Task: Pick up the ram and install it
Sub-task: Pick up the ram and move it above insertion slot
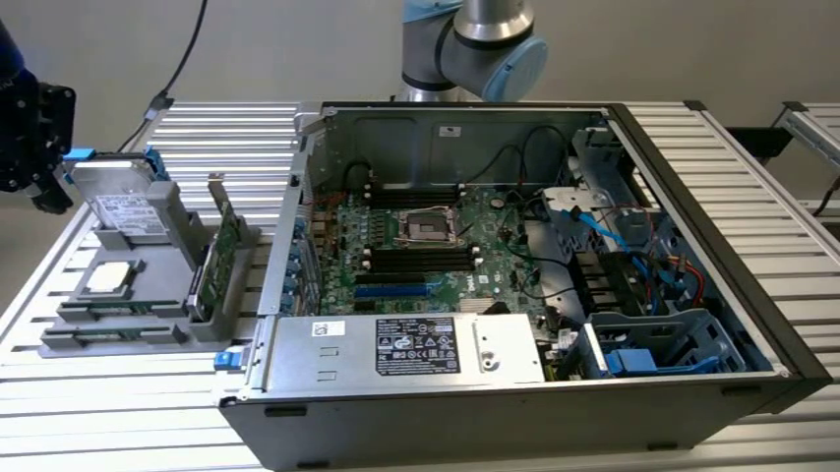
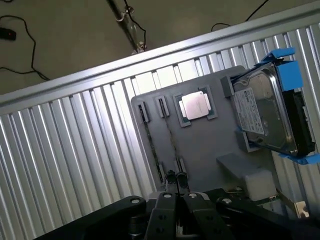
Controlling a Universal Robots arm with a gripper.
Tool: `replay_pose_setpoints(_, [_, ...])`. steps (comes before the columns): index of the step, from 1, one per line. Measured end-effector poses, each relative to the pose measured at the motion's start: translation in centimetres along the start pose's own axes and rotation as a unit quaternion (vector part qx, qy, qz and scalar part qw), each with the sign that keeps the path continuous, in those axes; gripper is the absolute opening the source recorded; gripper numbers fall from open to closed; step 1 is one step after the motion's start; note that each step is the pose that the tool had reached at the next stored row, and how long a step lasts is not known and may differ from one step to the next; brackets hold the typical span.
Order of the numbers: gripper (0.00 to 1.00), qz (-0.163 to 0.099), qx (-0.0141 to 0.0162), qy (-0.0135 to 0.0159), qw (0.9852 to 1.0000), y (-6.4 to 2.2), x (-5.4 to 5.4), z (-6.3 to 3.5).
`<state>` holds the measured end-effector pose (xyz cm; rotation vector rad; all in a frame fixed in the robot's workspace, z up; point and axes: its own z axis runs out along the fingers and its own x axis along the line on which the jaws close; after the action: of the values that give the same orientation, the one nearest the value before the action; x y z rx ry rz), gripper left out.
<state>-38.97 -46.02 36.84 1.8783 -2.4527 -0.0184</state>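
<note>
Over the slatted aluminium table (image 1: 735,157), with the open computer case (image 1: 525,433) well apart from it, we see the gripper (image 2: 175,181) hang empty, fingers pressed together, above the grey parts holder (image 2: 205,145), where the ram (image 2: 152,145) stands edge-up in its slot below and just ahead. We judge the pick-up not yet made: a grasp calls for parted fingers squared to that thin edge. Beyond the table's rail lies floor with black cables on it.

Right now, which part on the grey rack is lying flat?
The processor, the silver square chip. It lies face-up, while the drive with blue tabs and the green card both stand on edge.
</note>
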Motion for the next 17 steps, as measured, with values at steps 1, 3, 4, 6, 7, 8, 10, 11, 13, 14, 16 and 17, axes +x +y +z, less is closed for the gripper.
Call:
replay_pose_setpoints(1, [0.1,-0.009,0.0003,0.0004,1.0,0.0,0.0,0.03])
replay_pose_setpoints(3, [0.1,-0.027,0.0009,0.0011,0.9996,0.0,0.0,0.08])
replay_pose_setpoints(4, [0.1,-0.036,0.0012,0.0015,0.9994,0.0,0.0,0.1])
replay_pose_setpoints(6, [0.1,-0.055,0.0019,0.0023,0.9985,-0.01,0.0,0.16])
replay_pose_setpoints(7, [0.1,-0.064,0.0022,0.0026,0.998,-0.01,-0.01,0.19])
replay_pose_setpoints(8, [0.1,-0.073,0.0025,0.003,0.9973,-0.01,-0.01,0.22])
replay_pose_setpoints(10, [0.1,-0.091,0.0031,0.0038,0.9958,-0.01,-0.01,0.28])
replay_pose_setpoints(11, [0.1,-0.1,0.0034,0.0042,0.995,-0.01,-0.01,0.31])
replay_pose_setpoints(13, [0.1,-0.114,0.0039,0.0049,0.9934,0.0,-0.01,0.32])
replay_pose_setpoints(14, [0.1,-0.114,0.0039,0.0049,0.9934,0.0,-0.01,0.32])
replay_pose_setpoints(16, [0.18,-0.114,0.0039,0.0049,0.9934,0.0,-0.01,0.32])
replay_pose_setpoints(17, [0.24,-0.115,0.004,0.0049,0.9934,0.0,-0.01,0.33])
